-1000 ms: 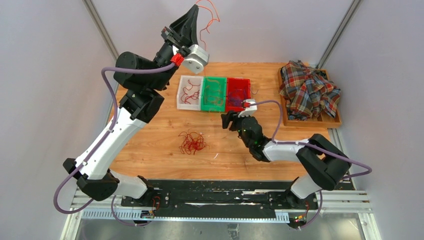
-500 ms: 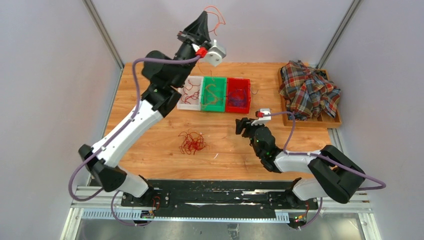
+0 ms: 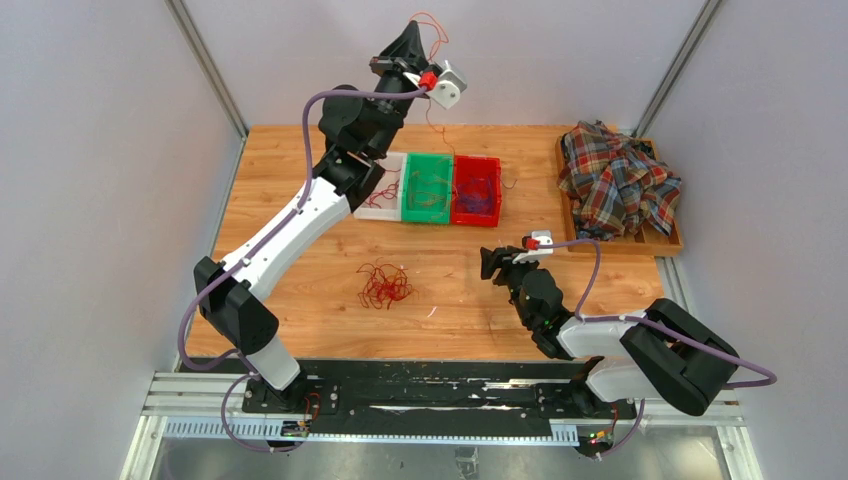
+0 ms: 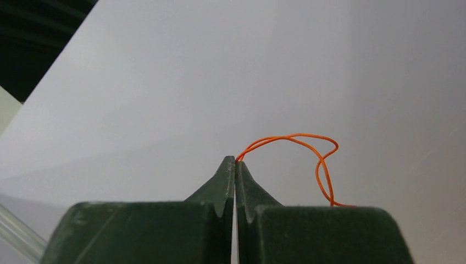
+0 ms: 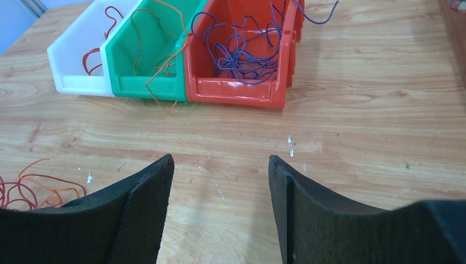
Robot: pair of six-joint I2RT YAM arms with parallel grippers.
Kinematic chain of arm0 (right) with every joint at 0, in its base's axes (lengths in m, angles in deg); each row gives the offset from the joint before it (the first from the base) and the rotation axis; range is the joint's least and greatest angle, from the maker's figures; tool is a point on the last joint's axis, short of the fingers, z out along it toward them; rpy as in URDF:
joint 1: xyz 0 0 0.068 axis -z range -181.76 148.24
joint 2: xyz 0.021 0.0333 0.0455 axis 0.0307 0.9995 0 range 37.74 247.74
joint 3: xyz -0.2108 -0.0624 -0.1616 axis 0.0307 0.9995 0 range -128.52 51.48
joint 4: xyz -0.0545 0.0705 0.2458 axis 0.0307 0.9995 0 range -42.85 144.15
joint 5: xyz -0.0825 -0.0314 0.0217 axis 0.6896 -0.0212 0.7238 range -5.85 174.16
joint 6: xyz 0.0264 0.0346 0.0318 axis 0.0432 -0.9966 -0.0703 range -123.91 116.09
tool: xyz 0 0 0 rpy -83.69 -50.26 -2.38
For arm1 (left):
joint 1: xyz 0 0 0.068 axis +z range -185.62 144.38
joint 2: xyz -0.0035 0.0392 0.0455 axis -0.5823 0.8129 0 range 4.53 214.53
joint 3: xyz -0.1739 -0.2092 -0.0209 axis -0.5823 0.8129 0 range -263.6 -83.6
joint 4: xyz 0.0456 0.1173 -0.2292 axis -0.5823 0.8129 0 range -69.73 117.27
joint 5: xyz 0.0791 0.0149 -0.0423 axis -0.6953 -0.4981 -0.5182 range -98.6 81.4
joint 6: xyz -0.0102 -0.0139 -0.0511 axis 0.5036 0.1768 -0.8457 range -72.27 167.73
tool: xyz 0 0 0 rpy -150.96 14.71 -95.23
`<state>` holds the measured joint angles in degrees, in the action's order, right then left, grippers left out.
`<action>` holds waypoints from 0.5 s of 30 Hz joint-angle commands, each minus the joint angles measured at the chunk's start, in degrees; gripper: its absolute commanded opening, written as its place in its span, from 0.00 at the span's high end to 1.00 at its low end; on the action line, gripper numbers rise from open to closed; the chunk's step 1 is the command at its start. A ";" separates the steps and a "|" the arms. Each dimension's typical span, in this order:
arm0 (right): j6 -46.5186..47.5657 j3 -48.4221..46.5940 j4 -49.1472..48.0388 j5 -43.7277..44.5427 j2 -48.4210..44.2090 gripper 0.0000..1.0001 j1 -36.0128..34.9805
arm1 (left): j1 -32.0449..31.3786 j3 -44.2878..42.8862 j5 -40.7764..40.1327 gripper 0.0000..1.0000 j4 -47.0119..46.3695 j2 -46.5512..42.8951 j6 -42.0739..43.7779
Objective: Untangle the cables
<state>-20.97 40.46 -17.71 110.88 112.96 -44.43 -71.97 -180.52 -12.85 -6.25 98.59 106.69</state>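
A tangled bunch of red and orange cables lies on the wooden table near the middle; its edge shows in the right wrist view. My left gripper is raised high above the bins at the back, shut on a thin orange cable that loops from its tips and hangs down. My right gripper is open and empty, low over the table right of the bunch, facing the bins.
Three bins stand at the back: a white bin with red cables, a green bin with olive-orange cables, a red bin with purple cables. A wooden tray holding a plaid cloth is at the right.
My left arm has swung to the right with the orange cable, from above the white bin towards the green bin. My right gripper has drawn back from the bins towards the near edge.
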 commanded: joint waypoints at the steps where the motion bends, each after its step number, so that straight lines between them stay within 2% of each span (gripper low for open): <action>1: 0.46 0.57 -3.08 0.63 -0.40 0.37 0.29 | -0.03 -3.37 -0.16 0.99 -5.03 -1.12 0.50; 5: 0.36 0.78 -3.42 0.97 -0.48 0.37 0.24 | -0.03 -4.94 -0.23 1.00 -4.93 -0.21 0.21; 15: 0.37 0.83 -3.91 0.74 0.00 0.38 0.24 | -0.03 -16.19 0.06 0.99 -4.94 5.09 0.46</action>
<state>-20.99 40.54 -19.04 110.90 112.96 -44.43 -72.02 -191.86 -12.81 -8.37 101.72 107.09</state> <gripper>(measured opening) 0.624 0.010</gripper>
